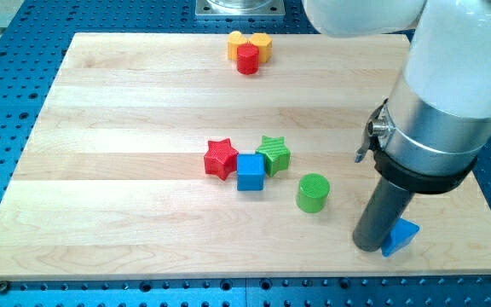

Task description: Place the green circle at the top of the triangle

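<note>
I have no grasping end effector on this rig, only a rod, so there is nothing to spread or pinch; all I can do is push. My tip [370, 245] sits on the desk [126, 102] near the view's bottom right, and it appears to touch the blue triangle [400, 236], which pokes out just to its right, partly hidden by the rod. The green circle [313, 193] lies to the view's left of my tip and slightly higher, near it but clearly apart, with bare wood between them. By my reading, the circle is not yet at the top of the triangle: it rests up and to the left of it, so it needs to travel to the view's right and end just above the triangle. My tip stands on the wrong side for that push, between the two pieces, so I judge I must go round to the circle's left first. Further left, the red star [221, 159], blue cube [250, 171] and green star [273, 155] huddle together touching, well clear of the route. At the view's top a red cylinder [246, 59] sits against two yellow blocks [250, 43], far from everything else.
</note>
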Robot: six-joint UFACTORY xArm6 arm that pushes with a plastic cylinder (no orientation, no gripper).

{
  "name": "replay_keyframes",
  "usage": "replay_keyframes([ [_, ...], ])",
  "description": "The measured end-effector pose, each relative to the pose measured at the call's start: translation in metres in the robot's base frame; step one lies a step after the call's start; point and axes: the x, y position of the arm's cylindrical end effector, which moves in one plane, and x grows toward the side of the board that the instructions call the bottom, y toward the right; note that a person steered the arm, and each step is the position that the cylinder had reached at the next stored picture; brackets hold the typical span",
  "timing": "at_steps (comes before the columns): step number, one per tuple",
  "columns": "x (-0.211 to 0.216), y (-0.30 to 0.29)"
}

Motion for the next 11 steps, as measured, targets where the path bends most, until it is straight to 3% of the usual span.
replay_keyframes([
  [1,0.0,0.053],
  [2,0.006,0.021],
  [3,0.007,-0.079],
  [4,-0.046,-0.115],
  [6,-0.084,0.015],
  [7,-0.083,-0.059],
  [8,-0.045,-0.031],
  [11,-0.05,0.047],
])
